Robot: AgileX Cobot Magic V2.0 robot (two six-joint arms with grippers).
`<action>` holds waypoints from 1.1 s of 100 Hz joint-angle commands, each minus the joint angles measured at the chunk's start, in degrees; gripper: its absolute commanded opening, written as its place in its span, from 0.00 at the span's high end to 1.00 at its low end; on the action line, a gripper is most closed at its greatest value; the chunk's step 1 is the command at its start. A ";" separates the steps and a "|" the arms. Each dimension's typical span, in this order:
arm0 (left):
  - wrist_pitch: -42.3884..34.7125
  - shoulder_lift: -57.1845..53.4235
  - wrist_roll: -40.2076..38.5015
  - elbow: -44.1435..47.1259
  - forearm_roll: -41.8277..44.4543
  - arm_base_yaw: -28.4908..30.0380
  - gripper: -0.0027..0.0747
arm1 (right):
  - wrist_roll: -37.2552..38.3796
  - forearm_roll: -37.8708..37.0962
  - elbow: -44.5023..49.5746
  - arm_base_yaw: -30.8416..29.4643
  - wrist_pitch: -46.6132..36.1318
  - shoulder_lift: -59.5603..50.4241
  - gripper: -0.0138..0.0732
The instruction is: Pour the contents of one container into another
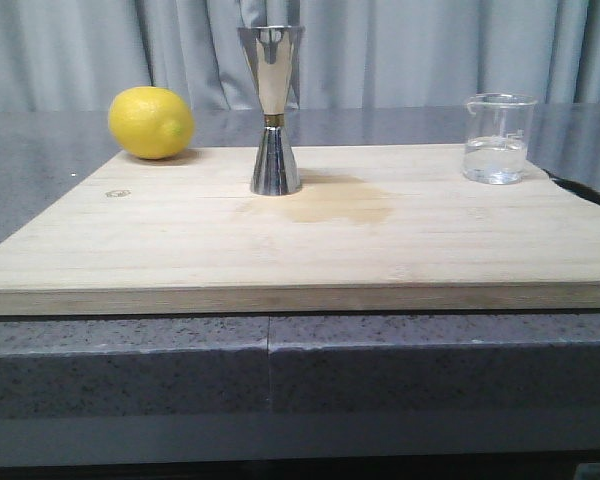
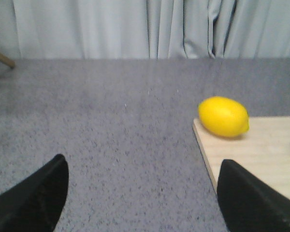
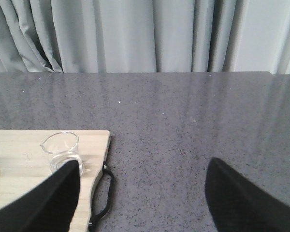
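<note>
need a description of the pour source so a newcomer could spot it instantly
Start from the pale wooden cutting board that covers most of the grey counter. At its far right corner stands the small beaker, well apart from the steel jigger at the middle and the lemon at the far left. It alone is clear glass, with faint white measuring marks, a flared rim and some clear liquid.

From my remote seat this reads as a staged kitchen or bar counter rather than a real home: a grey speckled stone-look countertop [image 1: 70, 170] carries a pale wooden cutting board [image 1: 180, 240], and plain grey curtains [image 1: 70, 50] close off everything behind the board. On the board stand a steel jigger [image 1: 273, 110], a lemon [image 1: 151, 122] at its far left corner and a marked glass beaker [image 1: 497, 138] at its far right.
</note>
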 commanded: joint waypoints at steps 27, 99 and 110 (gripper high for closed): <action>5.94 17.25 15.10 -7.50 -11.29 0.12 0.21 | 0.09 -0.44 -2.67 -0.31 -0.99 3.28 0.27; 21.57 49.10 100.43 -5.54 -85.91 0.12 0.21 | -0.01 -0.66 -2.67 -0.31 -1.10 3.28 0.27; 27.84 52.59 105.84 -5.54 -90.19 0.12 0.21 | -0.01 -0.75 -2.67 -0.31 -1.10 3.28 0.27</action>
